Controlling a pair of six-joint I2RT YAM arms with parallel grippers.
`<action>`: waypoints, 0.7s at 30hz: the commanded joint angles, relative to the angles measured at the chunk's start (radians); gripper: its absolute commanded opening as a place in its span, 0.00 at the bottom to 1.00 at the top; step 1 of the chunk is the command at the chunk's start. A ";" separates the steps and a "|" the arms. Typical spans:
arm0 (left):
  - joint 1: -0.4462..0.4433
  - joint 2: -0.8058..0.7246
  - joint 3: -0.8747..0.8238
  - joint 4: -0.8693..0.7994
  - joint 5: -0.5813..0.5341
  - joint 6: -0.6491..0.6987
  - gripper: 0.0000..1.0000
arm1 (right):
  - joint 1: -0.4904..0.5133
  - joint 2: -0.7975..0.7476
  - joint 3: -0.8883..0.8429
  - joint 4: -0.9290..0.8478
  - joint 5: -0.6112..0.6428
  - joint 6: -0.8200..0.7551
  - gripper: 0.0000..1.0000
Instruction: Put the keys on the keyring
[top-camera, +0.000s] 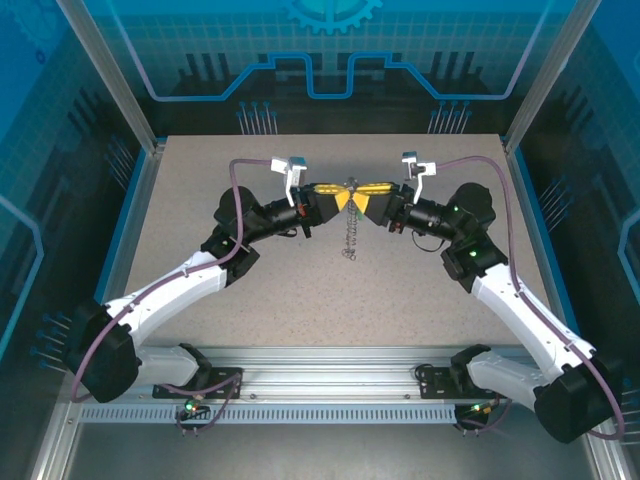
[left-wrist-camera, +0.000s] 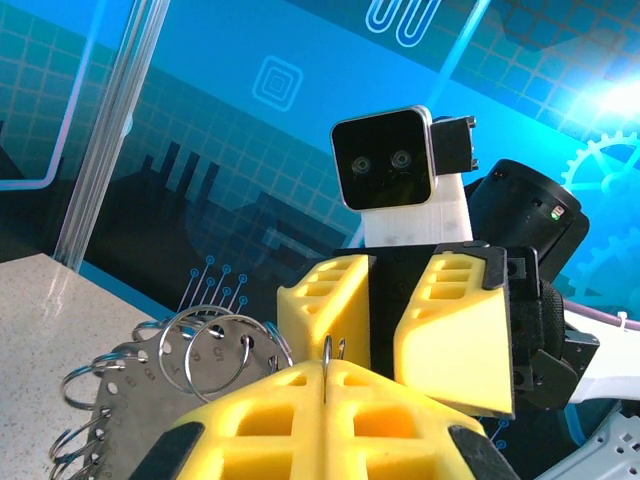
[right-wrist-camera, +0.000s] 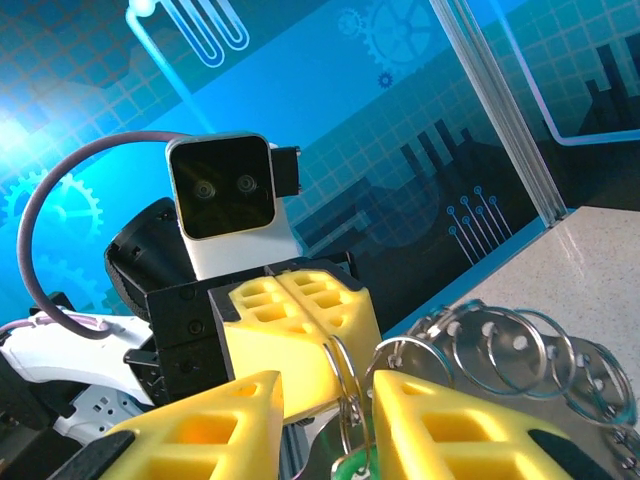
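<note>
When seen from above, left gripper (top-camera: 338, 196) and right gripper (top-camera: 368, 198) tip to tip, chain (top-camera: 348, 240) dangling. Left wrist: jaws clamped on 1 stiff, slippery loop of keyring (left-wrist-camera: 140, 395). Right wrist: jaws part-closed around light key (right-wrist-camera: 352, 466), hold uncertain; best pinched by green head.
</note>
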 joint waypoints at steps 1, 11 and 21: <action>0.007 0.000 0.035 0.082 0.019 -0.022 0.00 | 0.015 0.007 0.013 0.038 0.006 -0.004 0.28; 0.006 0.010 0.044 0.082 0.025 -0.030 0.00 | 0.016 0.014 0.004 0.054 0.000 -0.001 0.04; 0.005 0.009 0.043 0.067 0.026 -0.030 0.00 | 0.021 0.020 0.014 0.059 -0.013 -0.007 0.00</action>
